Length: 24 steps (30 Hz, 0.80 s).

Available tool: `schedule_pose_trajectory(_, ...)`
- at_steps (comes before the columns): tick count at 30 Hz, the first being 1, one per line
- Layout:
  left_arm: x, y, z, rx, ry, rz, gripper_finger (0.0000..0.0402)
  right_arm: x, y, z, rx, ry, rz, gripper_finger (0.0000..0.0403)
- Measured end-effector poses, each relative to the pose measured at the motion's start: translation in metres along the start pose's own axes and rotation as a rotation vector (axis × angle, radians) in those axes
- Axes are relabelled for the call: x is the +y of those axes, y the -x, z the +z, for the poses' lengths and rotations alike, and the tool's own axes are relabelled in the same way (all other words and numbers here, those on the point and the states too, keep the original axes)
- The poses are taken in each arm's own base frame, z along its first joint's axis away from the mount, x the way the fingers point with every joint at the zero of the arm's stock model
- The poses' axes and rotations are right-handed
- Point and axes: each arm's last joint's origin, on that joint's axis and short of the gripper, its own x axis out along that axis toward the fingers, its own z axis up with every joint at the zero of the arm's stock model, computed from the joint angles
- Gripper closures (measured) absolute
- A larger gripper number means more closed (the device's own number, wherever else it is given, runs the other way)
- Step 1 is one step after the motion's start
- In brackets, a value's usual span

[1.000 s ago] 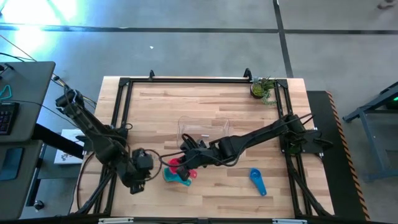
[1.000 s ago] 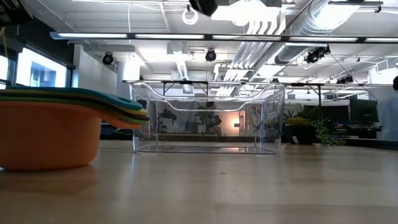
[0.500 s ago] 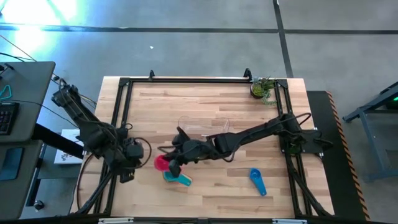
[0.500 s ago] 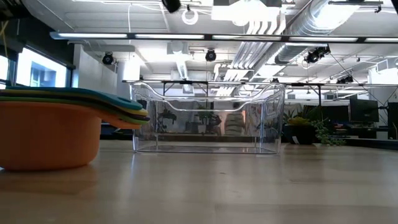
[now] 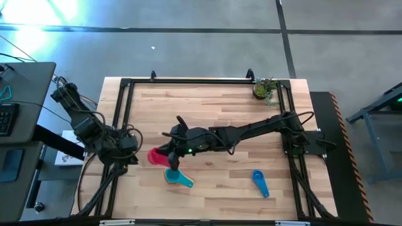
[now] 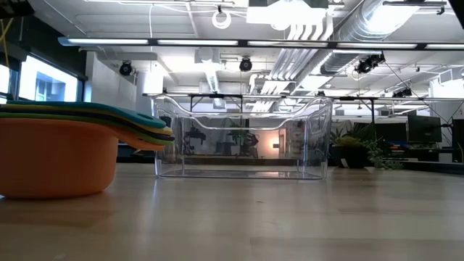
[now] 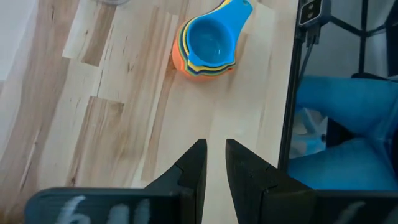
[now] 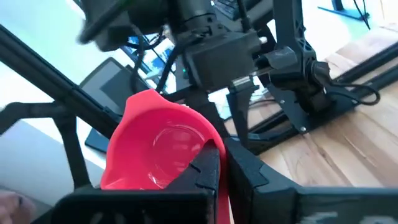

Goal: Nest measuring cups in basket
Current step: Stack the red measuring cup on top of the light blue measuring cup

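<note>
The wooden worktop (image 5: 213, 107) carries, largest first, the clear basket (image 6: 241, 138), which in the low view stands upright on its base with its long side facing the camera; in the high view it is mostly hidden under the right arm near the worktop's middle. Next comes the nested stack of measuring cups (image 7: 208, 46), orange on the outside and teal on top, sitting upright near the front edge; in the high view the stack (image 5: 178, 179) has its handles pointing toward the right and slightly forward, so its long axis runs roughly across the worktop. A blue cup (image 5: 260, 182) lies alone, well apart to the right, its long axis running from back to front with the bowl at the back. The right tool (image 5: 169, 157) hangs above the worktop just behind the stack, its fingers pressed together on the rim of a red-pink cup (image 8: 158, 146), whose bowl sticks out to the left of the tool, tipped on its side with the hollow facing the wrist camera. The left tool (image 7: 214, 155) waits over the left edge, fingers nearly together with a thin gap, pinching nothing. A small potted plant (image 5: 265, 88) stands at the back right corner.
</note>
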Motion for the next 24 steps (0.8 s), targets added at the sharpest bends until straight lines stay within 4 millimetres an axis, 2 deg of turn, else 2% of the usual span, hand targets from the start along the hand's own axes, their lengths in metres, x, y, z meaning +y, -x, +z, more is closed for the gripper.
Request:
schedule_pose_trajectory(3, 0.006, 0.007, -0.002, 0.0, 0.025, -0.007, 0.0351, 0.003, 0.002, 0.003, 0.006, 0.02, -0.05, 0.0398)
schedule_pose_trajectory(8, 0.013, 0.016, -0.004, -0.02, 0.039, -0.016, 0.0351, 0.004, 0.007, -0.004, 0.062, 0.021, -0.182, 0.0398)
schedule_pose_trajectory(13, 0.016, 0.019, -0.004, -0.053, 0.043, -0.018, 0.0351, -0.005, 0.005, -0.018, 0.136, -0.031, -0.279, 0.0398)
schedule_pose_trajectory(24, 0.016, 0.018, -0.004, -0.054, 0.041, 0.0, 0.0351, -0.025, -0.018, -0.062, 0.271, -0.1, -0.355, 0.0398)
